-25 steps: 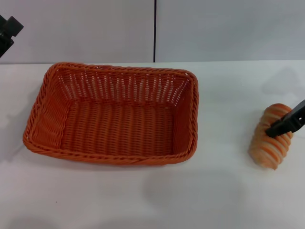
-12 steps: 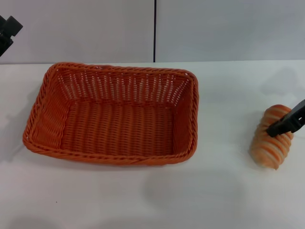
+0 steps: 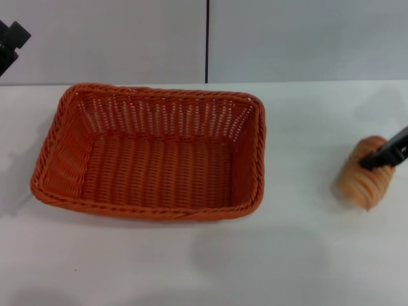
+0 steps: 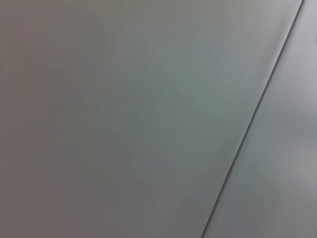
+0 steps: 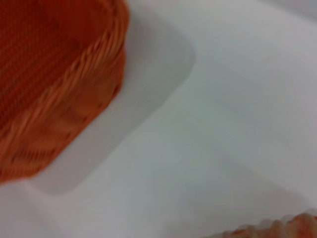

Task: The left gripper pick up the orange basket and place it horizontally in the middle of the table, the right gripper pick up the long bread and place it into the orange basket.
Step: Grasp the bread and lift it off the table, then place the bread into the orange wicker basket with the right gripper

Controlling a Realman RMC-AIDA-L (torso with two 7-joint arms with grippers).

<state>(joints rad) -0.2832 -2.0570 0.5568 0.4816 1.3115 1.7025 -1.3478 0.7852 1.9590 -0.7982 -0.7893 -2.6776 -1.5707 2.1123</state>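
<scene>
The orange basket [image 3: 153,153] lies lengthwise in the middle of the white table [image 3: 191,261], with nothing in it. Its corner [image 5: 54,89] also fills one side of the right wrist view. At the table's right edge, the right gripper [image 3: 375,160] is shut on the long bread [image 3: 360,182], a tan loaf with pale stripes. The loaf looks slightly raised and blurred. A sliver of the bread [image 5: 277,229] shows in the right wrist view. The left gripper [image 3: 9,41] is parked high at the far left, away from the basket.
A grey wall with a dark vertical seam [image 3: 207,41] stands behind the table. The left wrist view shows only that wall and seam [image 4: 252,124]. Bare tabletop lies between the basket and the bread.
The right gripper and the long bread have moved a little up and away from the table's front edge. The basket and left arm have not moved.
</scene>
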